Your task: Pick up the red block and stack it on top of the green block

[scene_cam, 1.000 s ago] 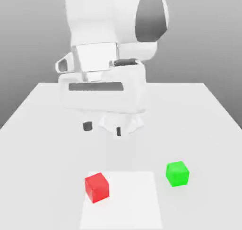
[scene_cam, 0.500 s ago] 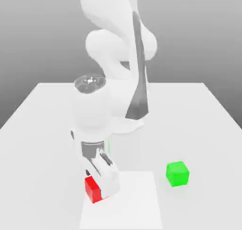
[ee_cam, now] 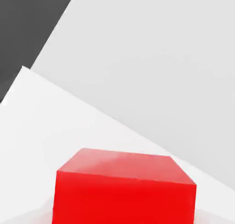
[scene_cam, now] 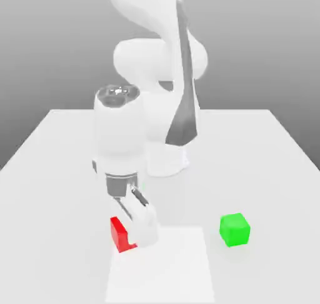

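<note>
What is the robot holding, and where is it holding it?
It's holding the red block, with the gripper shut on two opposite sides of it.

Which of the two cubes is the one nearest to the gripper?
The red cube: it sits at the gripper, while the green cube stands apart.

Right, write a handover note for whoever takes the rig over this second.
Gripper: shut on the red block, at the white sheet's edge on the exterior view's left.
Green block: on the table, beyond the sheet on the exterior view's right.
Done: red block gripped.
Left: carry it over the green block, set it on top, let go.
</note>
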Controlling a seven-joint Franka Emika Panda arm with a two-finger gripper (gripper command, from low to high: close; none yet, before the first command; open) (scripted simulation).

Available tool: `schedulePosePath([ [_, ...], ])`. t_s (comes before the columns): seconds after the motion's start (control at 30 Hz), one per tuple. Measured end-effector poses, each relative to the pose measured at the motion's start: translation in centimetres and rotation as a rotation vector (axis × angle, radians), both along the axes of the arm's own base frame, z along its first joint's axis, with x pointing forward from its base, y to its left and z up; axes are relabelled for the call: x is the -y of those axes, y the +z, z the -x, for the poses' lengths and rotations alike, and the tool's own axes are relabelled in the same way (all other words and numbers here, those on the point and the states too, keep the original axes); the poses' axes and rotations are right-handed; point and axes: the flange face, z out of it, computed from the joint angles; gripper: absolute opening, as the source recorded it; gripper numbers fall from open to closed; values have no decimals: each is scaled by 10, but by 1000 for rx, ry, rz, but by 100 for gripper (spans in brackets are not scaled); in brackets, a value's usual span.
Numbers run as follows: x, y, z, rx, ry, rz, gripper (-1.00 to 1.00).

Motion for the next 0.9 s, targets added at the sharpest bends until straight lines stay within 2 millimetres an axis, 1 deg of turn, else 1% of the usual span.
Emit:
schedulePosePath([
  [0.1, -44, 7, 2, -3, 226, -14, -100],
  [0.23, -103, 16, 13, -3, 560, -26, -100],
  [0.4, -162, 27, 35, 1, 960, -24, -100],
  [0.53, -207, 36, 61, 2, 1290, -7, -100],
  [0.57, -216, 36, 66, 1, 1356, -2, -100],
  [0.6, -220, 31, 69, 1, 1389, 1, -100],
  [0.77, -225, -13, 71, 0, 1422, 4, -100],
  [0.8, -224, -22, 72, 0, 1421, 4, 100],
  [0.9, -224, -22, 72, 0, 1421, 4, 100],
])
